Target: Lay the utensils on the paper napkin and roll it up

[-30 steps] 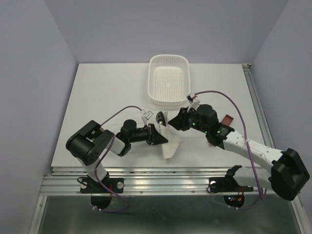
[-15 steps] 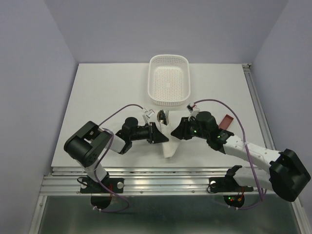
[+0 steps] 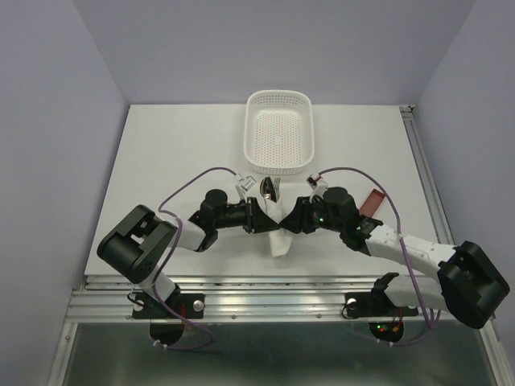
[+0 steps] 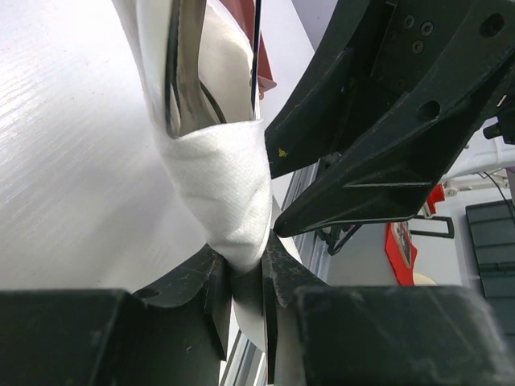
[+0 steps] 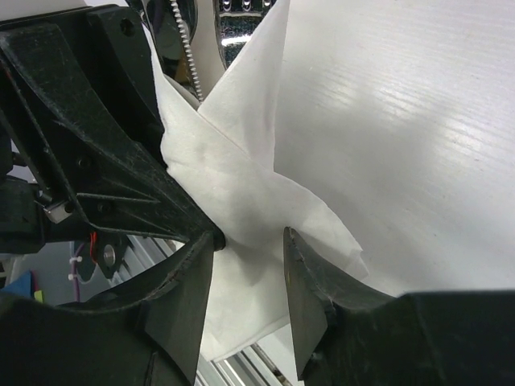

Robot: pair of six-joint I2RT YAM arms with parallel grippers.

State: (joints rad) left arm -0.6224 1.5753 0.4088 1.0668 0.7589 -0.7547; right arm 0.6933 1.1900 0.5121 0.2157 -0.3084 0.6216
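Straight ahead of our left gripper [image 4: 241,269], clamped on the paper napkin [image 4: 229,185], we saw the wrapped spoon [image 3: 265,190] lying lengthwise, right gripper [image 5: 249,249] gaping astride it.

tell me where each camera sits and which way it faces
Top external: above, behind the arm bases, looking down; left hand and right hand meet at the napkin.
Left wrist: looks along its own fingers pinching the napkin.
Right wrist: faces opposite, own fingers apart around it.
Wrist views share napkin and utensils.
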